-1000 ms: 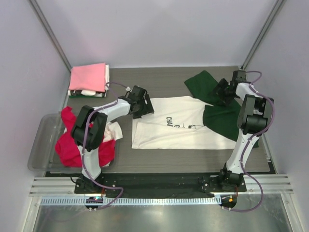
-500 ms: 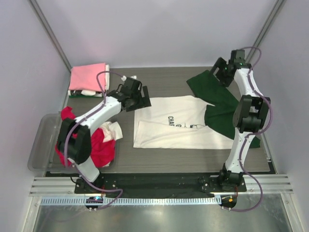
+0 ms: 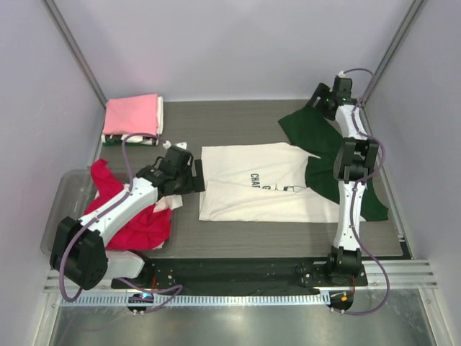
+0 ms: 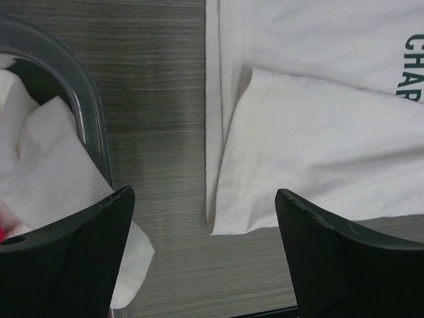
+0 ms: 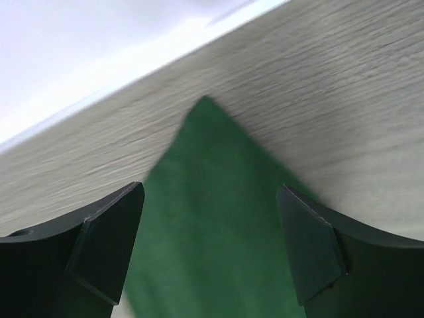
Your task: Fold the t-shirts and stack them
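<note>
A: What crowds the cream-white t-shirt [image 3: 252, 194]?
B: It lies flat mid-bench [image 3: 238, 122]. The dark green t-shirt [image 3: 328, 169] overlaps its right edge and is partly hidden by the right arm.
A: Grippers?
B: The left gripper [image 4: 205, 199] is spread and empty over the gap by the cream-white t-shirt's edge, beside the clear bin [image 3: 65, 191] holding the red-magenta t-shirt [image 3: 140, 227]. The right gripper [image 5: 211, 199] is released above the green corner. The pale pink t-shirt [image 3: 131, 115] lies folded far left. The print is cut off. Grey woodgrain, white walls.
</note>
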{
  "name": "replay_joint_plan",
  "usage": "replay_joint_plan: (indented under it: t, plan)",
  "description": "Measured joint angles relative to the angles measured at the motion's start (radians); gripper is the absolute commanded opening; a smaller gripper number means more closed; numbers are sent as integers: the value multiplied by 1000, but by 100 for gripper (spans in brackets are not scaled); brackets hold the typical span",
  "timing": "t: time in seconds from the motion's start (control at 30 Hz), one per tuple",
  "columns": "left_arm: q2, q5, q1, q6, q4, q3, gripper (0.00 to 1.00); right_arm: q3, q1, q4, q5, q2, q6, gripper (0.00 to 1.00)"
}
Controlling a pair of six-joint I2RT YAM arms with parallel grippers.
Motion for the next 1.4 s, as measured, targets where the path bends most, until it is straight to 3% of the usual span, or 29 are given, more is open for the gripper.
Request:
replay_joint_plan:
  t: [0.2,0.57,0.8,0.93,0.97,1.03,1.07,1.23,1.27,1.4]
  plan:
    - [-73,5,-5,0,34,-65,88,87,37,85,64,101,-84,88]
    - [-47,37,-3,-12,64,-84,85,129,126,154,260,161,-231,88]
    - [-79,59,-3,-39,89,-122,85,175,122,163,414,212,-309,80]
    - [-80,65,-3,-47,100,-130,84,196,119,168,447,227,-316,63]
    - [-80,66,-3,-50,102,-132,84,196,119,167,451,227,-320,53]
    - [-80,67,-3,-57,108,-135,84,197,119,165,452,227,-332,44]
    - [-80,69,-3,-58,110,-136,84,197,118,163,451,227,-336,34]
    - [-57,84,-3,-65,121,-134,85,199,118,150,438,227,-360,5]
    - [-45,87,-3,-66,122,-128,85,199,118,150,435,227,-364,1]
    - [13,74,-1,-60,99,-72,89,173,117,156,420,210,-352,1]
